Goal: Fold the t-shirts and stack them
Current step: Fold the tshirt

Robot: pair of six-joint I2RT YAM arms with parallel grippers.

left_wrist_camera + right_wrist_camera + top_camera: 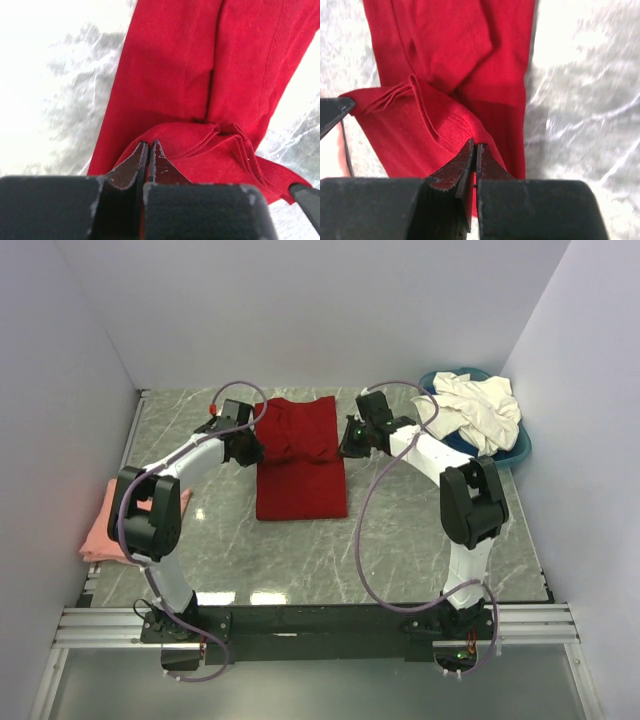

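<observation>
Both claws pinch the deep red cloth t-shirt (300, 475) spread mid-table on the grey marbled tabletop (420, 540), the left gripper (148, 145) clamped on its left edge, the right gripper (474, 146) on its right, folds bunching between. A salmon-pink cloth t-shirt (100, 530) lies at left; cream-white cloth t-shirts (480, 410) fill a round blue plastic basin (520, 453) far right.
</observation>
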